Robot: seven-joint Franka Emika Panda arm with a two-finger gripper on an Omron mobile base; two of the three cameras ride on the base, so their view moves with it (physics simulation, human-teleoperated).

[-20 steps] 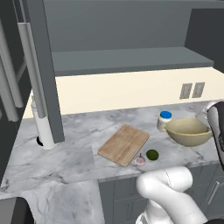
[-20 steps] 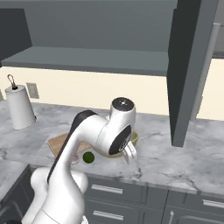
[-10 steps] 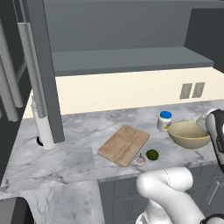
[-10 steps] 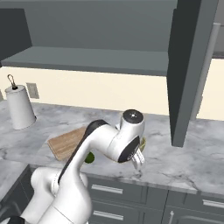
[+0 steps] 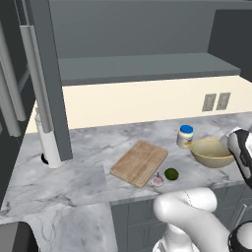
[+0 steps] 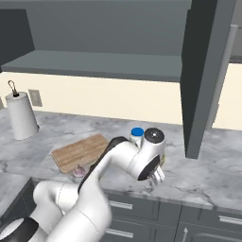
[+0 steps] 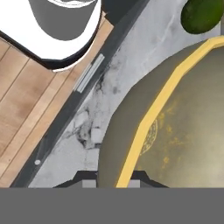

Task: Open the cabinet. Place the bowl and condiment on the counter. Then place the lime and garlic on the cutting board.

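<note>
The tan-yellow bowl (image 5: 210,152) sits low at the right of the marble counter (image 5: 83,172), beside the blue-lidded condiment (image 5: 185,136). My gripper (image 7: 116,179) is shut on the bowl's (image 7: 183,131) pale rim, one fingertip on each side; I cannot tell whether the bowl rests on the counter. In the right base view the gripper (image 6: 156,177) hangs over the counter, and my arm hides most of the bowl. The lime (image 5: 171,173) and garlic (image 5: 157,181) lie on the marble just off the cutting board (image 5: 140,162). The cabinet (image 5: 49,74) stands open.
A white paper towel roll (image 6: 21,116) stands at the left end of the counter. The open cabinet doors (image 6: 203,71) hang over the counter at both sides. Dark drawers (image 6: 137,212) run below the front edge. Wall sockets (image 5: 216,102) sit behind the bowl.
My hand has swung right and a little lower along the counter, still holding the bowl. The bowl has sunk slightly. Board, lime, garlic and jar have not moved.
</note>
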